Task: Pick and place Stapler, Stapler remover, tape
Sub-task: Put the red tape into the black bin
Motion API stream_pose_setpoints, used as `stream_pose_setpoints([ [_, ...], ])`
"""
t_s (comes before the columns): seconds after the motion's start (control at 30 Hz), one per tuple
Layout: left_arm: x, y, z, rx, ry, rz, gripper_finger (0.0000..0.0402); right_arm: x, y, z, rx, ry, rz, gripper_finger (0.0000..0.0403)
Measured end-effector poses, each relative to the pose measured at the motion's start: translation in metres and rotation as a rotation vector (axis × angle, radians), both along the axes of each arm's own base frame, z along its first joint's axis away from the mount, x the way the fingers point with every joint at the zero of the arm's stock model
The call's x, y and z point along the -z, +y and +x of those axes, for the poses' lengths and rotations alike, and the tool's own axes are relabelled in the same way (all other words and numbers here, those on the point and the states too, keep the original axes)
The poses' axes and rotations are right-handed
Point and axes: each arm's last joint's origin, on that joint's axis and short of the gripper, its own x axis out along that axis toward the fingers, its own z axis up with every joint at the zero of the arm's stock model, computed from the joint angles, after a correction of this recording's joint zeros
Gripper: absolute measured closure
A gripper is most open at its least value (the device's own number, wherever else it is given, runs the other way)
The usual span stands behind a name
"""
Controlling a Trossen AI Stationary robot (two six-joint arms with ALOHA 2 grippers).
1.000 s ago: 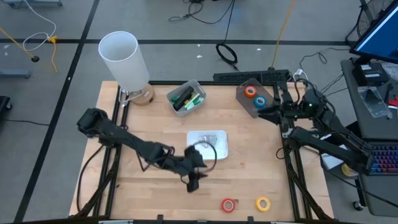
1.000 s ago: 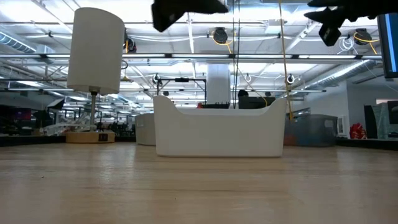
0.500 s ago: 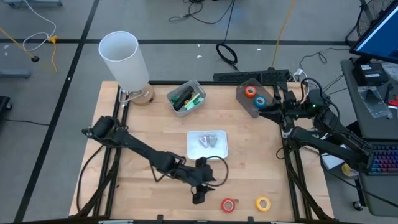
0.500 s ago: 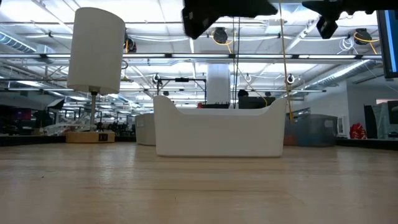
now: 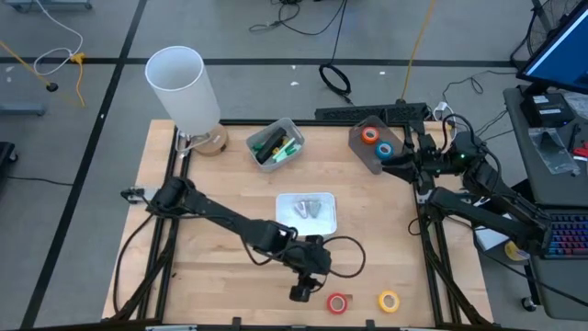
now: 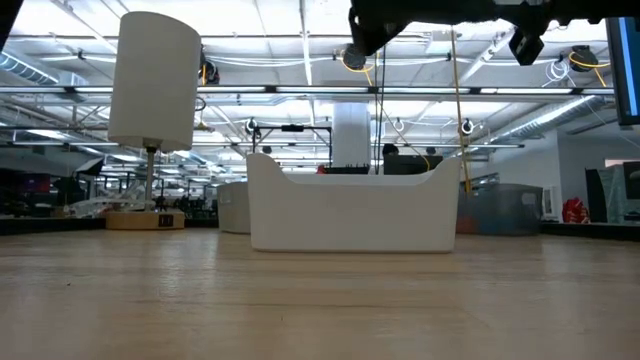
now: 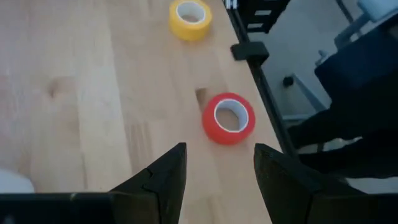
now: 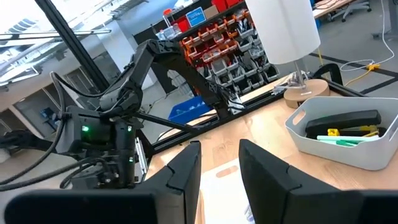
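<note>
Tape rolls sit in two pairs. The red roll (image 5: pixel 338 302) and yellow roll (image 5: pixel 389 300) lie flat near the tabletop's (image 5: pixel 211 267) front edge, toward five o'clock, with bare wood between them and the black frame rail. The orange roll (image 5: pixel 369 135) and blue roll (image 5: pixel 385 149) rest inside a grey bin (image 5: pixel 360 152) at one o'clock, by the far right corner.

The left claw (image 5: pixel 301 292) hangs just at nine o'clock of the red roll, fingers (image 7: pixel 163 180) spread, nothing between them; its wrist view shows the roll lying ahead of the gap, apart from both tips. The right claw (image 5: pixel 397 171) waits beside the grey bin at the right edge, fingers (image 8: pixel 180 177) parted and empty.

A white tray (image 5: pixel 307 213) sits mid-tabletop with open wood around it; its contents are too small to name. Another bin (image 5: pixel 275 144) at twelve o'clock holds dark and green items. From table height the white tray blocks everything behind it, and both arms are cut off at the top.
</note>
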Motion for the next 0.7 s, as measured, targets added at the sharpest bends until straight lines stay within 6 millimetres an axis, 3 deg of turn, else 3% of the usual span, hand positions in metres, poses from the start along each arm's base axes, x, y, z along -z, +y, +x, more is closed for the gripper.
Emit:
stream_pose_setpoints([
  [0.27,0.010,-0.014,0.011,-0.164,-0.072,-0.072,0.0216,0.001,0.000,0.000,-0.001,0.003,-0.033,0.0303],
  [0.7,0.055,-0.029,0.032,-0.301,-0.107,-0.198,0.0216,0.004,0.000,0.000,-0.006,0.035,-0.015,0.0303],
])
